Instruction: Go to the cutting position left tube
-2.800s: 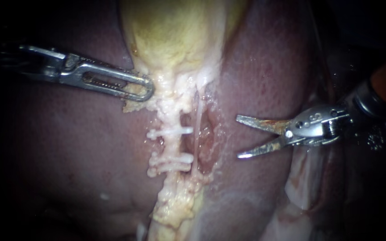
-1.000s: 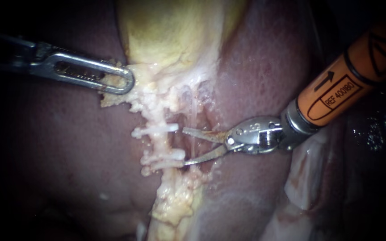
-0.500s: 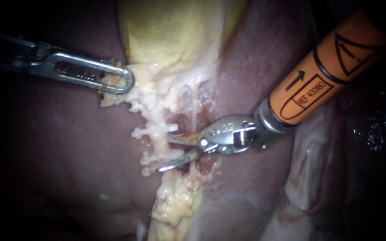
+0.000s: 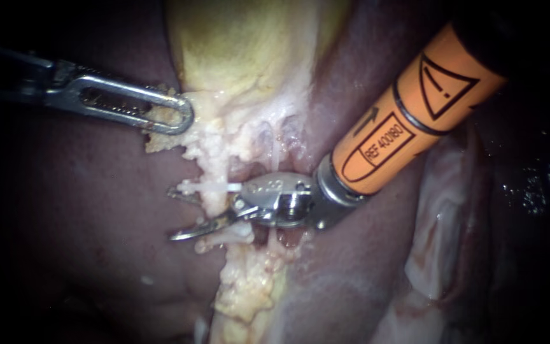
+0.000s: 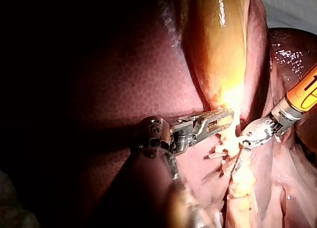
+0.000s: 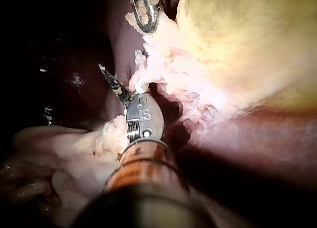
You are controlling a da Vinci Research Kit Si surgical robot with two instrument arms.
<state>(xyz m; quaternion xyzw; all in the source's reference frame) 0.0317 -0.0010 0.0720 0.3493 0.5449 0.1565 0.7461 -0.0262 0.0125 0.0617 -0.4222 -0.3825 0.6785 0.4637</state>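
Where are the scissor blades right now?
In the endoscope view, the right instrument holds its blades open mid-picture, one on either side of the pale tube, between the upper clip and the lower clip.

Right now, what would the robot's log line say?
left instrument: jaws shut on gallbladder tissue | right instrument: jaws open astride clipped tube, between upper clip and lower clip | cut: not made

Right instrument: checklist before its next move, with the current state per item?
1. Right instrument jaws open: ok.
2. Left tube between the jaws: ok.
3. Jaws placed between upper clip and lower clip: ok, though close to both.
4. Left instrument shut on pale tissue, holding it aside: ok.
5. Jaw tips clear of the liver beyond the tube: cannot tell.
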